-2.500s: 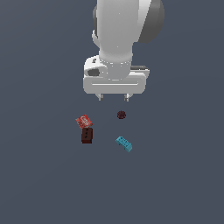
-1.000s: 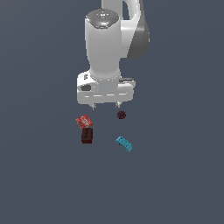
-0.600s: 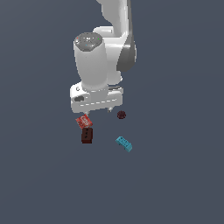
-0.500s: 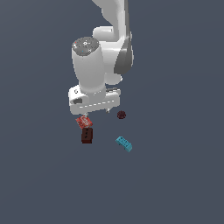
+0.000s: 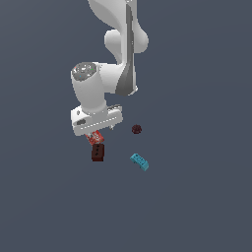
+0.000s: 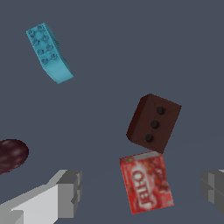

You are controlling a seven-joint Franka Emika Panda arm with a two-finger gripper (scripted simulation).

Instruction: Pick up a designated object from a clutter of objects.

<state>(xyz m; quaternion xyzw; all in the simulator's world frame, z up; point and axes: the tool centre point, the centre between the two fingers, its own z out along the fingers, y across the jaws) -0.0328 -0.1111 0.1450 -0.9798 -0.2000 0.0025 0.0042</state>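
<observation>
I see the gripper point(image 6: 142, 192) wide open, holding nothing; the flat red box point(image 6: 146, 182) with white print lies between its fingers point(image 6: 65, 192). Its upper edge touches the dark brown block point(image 6: 154, 123). The studded cyan block point(image 6: 48, 53) and round maroon ball point(image 6: 12, 154) lie apart.

The white Franka Panda arm point(image 5: 119, 47) reaches down from above, its rounded wrist tilted toward the exterior view's left, the grey-tipped two-finger gripper point(image 6: 142, 194) low over the dark floor with its fingers point(image 6: 70, 193) spread wide apart and nothing clamped between them.
</observation>
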